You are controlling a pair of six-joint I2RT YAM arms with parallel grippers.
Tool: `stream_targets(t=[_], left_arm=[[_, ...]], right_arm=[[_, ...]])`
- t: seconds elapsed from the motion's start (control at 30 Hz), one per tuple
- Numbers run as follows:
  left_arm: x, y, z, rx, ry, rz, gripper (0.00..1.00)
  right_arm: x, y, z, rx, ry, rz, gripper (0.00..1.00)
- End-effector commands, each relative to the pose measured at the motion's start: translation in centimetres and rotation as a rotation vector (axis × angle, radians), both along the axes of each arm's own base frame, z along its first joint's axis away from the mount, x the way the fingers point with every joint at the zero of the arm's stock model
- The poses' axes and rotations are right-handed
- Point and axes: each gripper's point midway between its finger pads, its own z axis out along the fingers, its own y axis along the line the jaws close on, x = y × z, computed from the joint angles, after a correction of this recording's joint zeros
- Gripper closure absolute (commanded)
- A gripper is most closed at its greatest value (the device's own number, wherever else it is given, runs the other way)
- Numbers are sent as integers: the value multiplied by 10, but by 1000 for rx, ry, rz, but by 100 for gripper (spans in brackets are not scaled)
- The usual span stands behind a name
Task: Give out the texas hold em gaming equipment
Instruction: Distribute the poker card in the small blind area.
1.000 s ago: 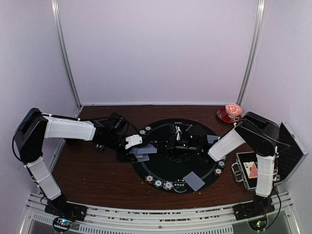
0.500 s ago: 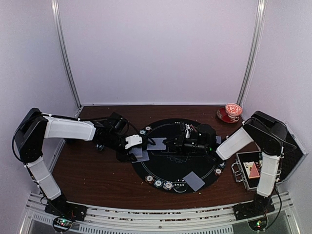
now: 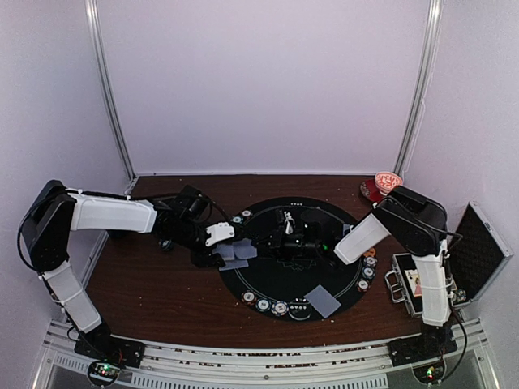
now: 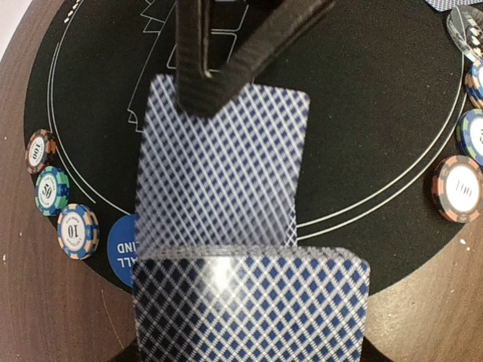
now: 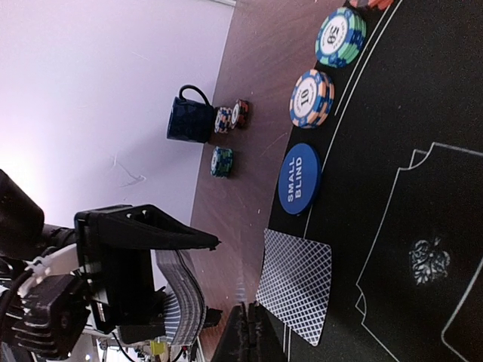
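My left gripper [image 3: 227, 247] is shut on a deck of grey-blue-backed playing cards [image 4: 253, 309] at the left rim of the round black mat [image 3: 276, 279]. My right gripper [image 5: 245, 309] reaches across the mat and is shut on the edge of a single card [image 4: 223, 166], which lies just beyond the deck's top. Its black fingers [image 4: 198, 60] show in the left wrist view. A blue "small blind" disc [image 5: 299, 179] and striped chips marked 10 [image 5: 311, 98] and 50 [image 5: 341, 36] sit on the mat's rim nearby.
One card [image 3: 323, 300] lies face down at the mat's front, with chips [image 3: 263, 305] along the front rim. A dark mug [image 5: 192, 121] with chips beside it stands off the mat at left. An open metal case [image 3: 418, 284] and a cup on a saucer [image 3: 385, 185] are at right.
My right gripper drew back to the right, then reached left again to the deck and now pinches a card there. The left gripper with the deck has hardly moved.
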Motion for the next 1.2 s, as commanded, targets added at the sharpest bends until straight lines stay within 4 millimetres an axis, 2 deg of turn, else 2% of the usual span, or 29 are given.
stream_targets(t=[0.0,0.17,0.37,0.67,0.97,1.0,1.17], left_arm=[[6,-6,18,-50,-47,-1,40],[6,-5,18,-49,-49,0,40],[6,-7,19,-53,-48,-3,40],[6,-7,19,-54,-47,-4,40],[5,-6,18,-53,-44,-3,40],[5,-6,18,-53,-44,-4,40],[5,-7,17,-52,-43,-5,40]], right_arm=[[-13,21,-8,-1,8,72,100],[-13,24,-17,-24,18,60,100],[-12,29,-16,-41,4,69,100],[-9,38,-24,-51,20,79,100],[-8,35,-35,-91,37,68,100],[-8,35,-35,-94,34,67,98],[-8,29,-27,-114,14,55,78]])
